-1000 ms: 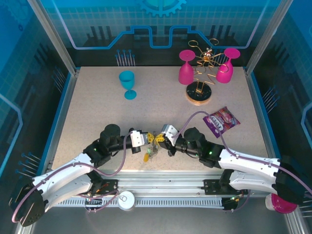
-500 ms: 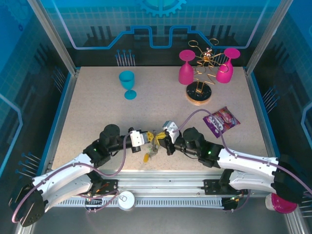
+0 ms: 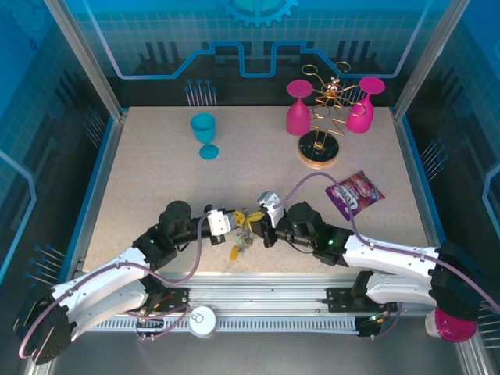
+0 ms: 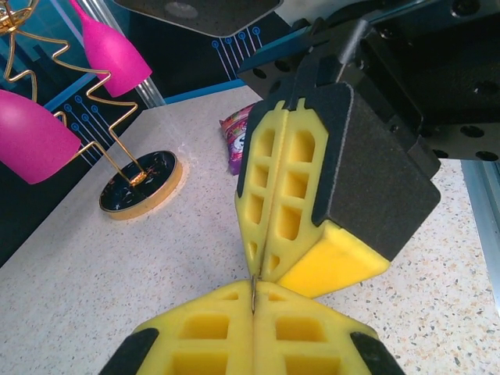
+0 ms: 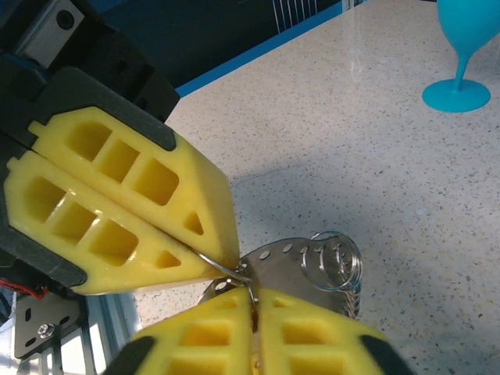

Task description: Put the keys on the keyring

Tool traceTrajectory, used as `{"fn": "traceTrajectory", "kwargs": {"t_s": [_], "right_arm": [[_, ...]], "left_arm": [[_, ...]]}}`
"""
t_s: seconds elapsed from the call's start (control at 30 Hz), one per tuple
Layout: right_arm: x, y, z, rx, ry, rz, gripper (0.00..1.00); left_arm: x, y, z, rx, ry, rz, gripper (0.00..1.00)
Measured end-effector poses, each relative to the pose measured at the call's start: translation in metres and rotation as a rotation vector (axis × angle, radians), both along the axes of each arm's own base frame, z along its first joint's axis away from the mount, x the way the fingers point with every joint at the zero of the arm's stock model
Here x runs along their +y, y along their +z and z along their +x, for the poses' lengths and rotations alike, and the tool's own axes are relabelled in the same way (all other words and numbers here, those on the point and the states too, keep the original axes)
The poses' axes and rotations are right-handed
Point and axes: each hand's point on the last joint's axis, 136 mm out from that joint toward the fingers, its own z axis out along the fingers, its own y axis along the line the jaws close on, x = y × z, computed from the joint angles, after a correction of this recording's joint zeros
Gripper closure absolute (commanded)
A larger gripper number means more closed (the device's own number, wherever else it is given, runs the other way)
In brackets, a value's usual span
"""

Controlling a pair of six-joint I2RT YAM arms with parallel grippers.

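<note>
1. One white disc [image 3: 201, 320] sits on the metal rail at the near edge, left of centre.
2. One blue goblet [image 3: 205, 134] stands upright on the far left part of the table [image 3: 148, 187], well apart from everything else.
3. The keys [image 3: 235, 251] are a small cluster hanging above the table, just on the near side of where the two arms meet. One yellow head is plain to see. The others are too small to count.
4. The left gripper [image 3: 239, 223] reaches in from the near left. Its two fingers are closed pad against pad, with a thin wire nipped at their tips.
5. That wire is the one keyring [image 5: 225, 268], a thin curved piece bridging the two sets of fingertips high over the table, near its near edge and about midway across.
6. Just beyond the wire are one silver tag [image 5: 273, 262] with small holes and one wire coil [image 5: 337, 258]. They hang above the table.
7. The right gripper [image 3: 258, 228] comes in from the near right and meets the left one tip to tip. Its two fingers are pressed together, and the same wire runs into the seam between them.
8. Two pink goblets [image 3: 298, 109] hang upside down, one on each side of one gold wire rack [image 3: 318, 154], which stands on a round base at the far right.
9. One snack packet [image 3: 355, 193] lies flat on the table, on the near side of the rack.
10. One pink round thing [image 3: 449, 326] sits off the table at the near right corner, partly behind the right arm's base.
</note>
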Motion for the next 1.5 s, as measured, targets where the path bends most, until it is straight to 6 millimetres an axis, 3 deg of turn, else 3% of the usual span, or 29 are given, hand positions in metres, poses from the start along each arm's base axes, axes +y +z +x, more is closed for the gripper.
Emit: {"fn": "traceTrajectory", "kwargs": {"t_s": [0.13, 0.37, 0.53, 0.73, 1.1, 1.5], "right_arm": [[-0.010, -0.003, 0.006, 0.003, -0.020, -0.022, 0.55], [-0.039, 0.011, 0.016, -0.032, 0.000, -0.031, 0.53], [-0.041, 0.036, -0.006, -0.190, 0.154, -0.029, 0.58], [-0.032, 0.048, -0.021, -0.257, 0.295, -0.031, 0.67], [-0.023, 0.058, -0.020, -0.175, 0.350, -0.014, 0.83], [-0.015, 0.049, -0.024, -0.093, 0.411, -0.011, 0.88]], "left_arm": [[0.000, 0.011, -0.002, -0.003, 0.004, -0.039, 1.00], [0.002, 0.028, -0.004, 0.063, 0.023, -0.139, 1.00], [0.000, 0.036, -0.007, 0.130, 0.015, -0.204, 1.00], [-0.005, 0.043, -0.012, 0.175, -0.024, -0.255, 1.00], [-0.011, 0.048, -0.016, 0.198, -0.076, -0.303, 1.00], [-0.012, 0.047, -0.018, 0.200, -0.090, -0.302, 1.00]]}}
